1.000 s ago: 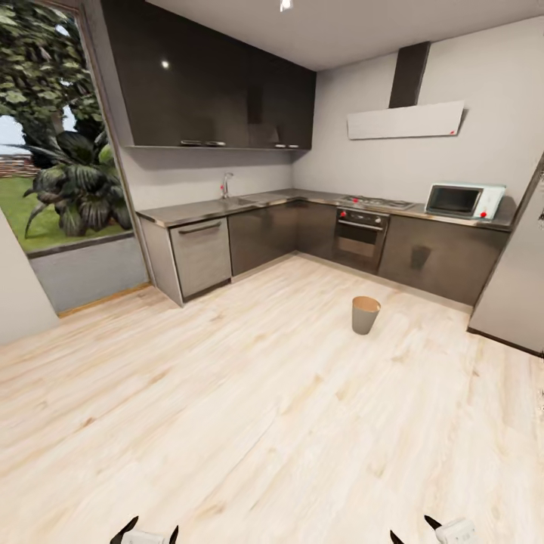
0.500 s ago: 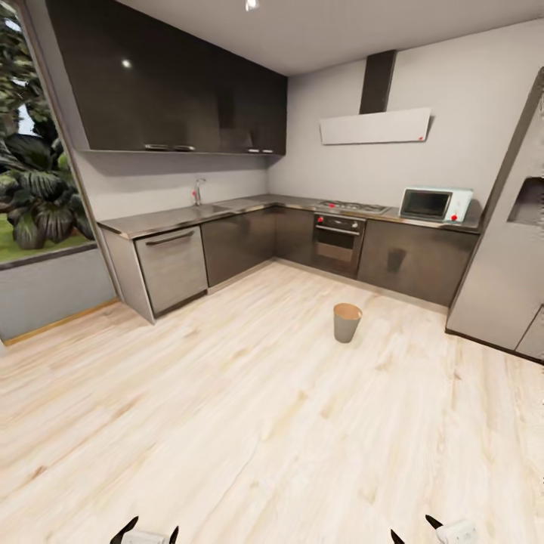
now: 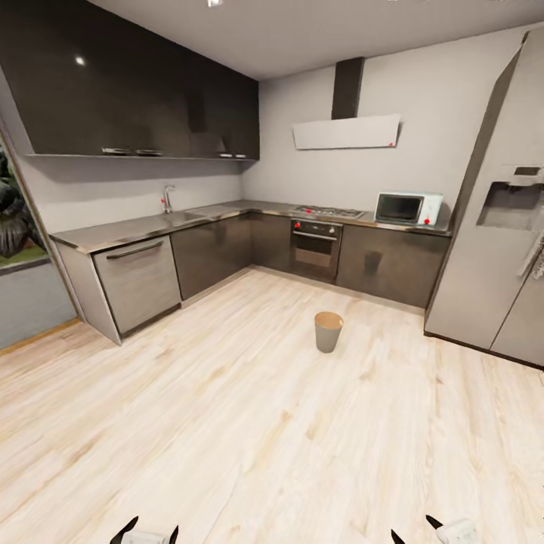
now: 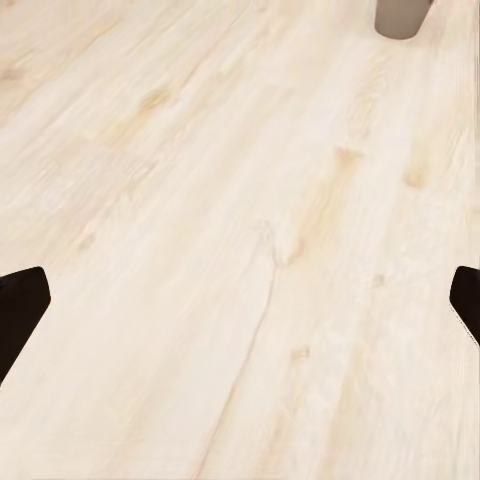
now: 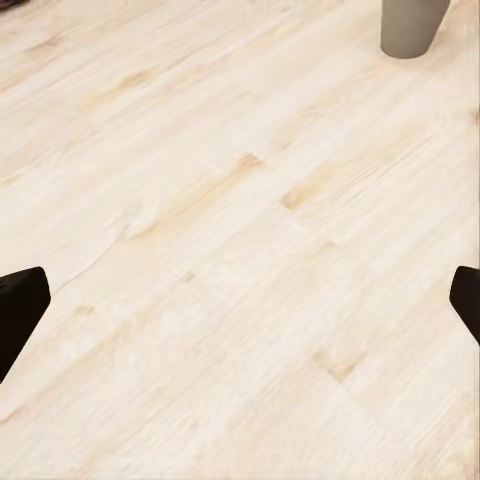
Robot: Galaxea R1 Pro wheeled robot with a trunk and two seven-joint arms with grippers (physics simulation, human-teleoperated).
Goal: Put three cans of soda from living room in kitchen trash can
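Observation:
I am in the kitchen. The tash can (image 3: 329,331), a small grey bucket with a tan inside, stands upright on the pale wood floor ahead of me, well beyond both arms. Its base also shows in the left wrist view as the tash can (image 4: 403,16) and in the right wrist view as the tash can (image 5: 410,28). My left gripper (image 3: 151,530) and right gripper (image 3: 412,529) sit low at the near edge of the head view. The left gripper (image 4: 240,310) and the right gripper (image 5: 240,305) are both open over bare floor, with nothing between the fingers. The can of soda are out of view.
Dark grey cabinets with a steel worktop (image 3: 143,225) run along the left and back walls, with a sink tap (image 3: 167,198), oven (image 3: 315,248) and microwave (image 3: 408,208). A tall grey fridge (image 3: 499,227) stands at the right. Wide floor lies between me and the bin.
The whole head view has shifted left as the camera turned right, bringing the fridge in and the window mostly out. The tash can now sits nearer the picture's centre. Both grippers look unchanged.

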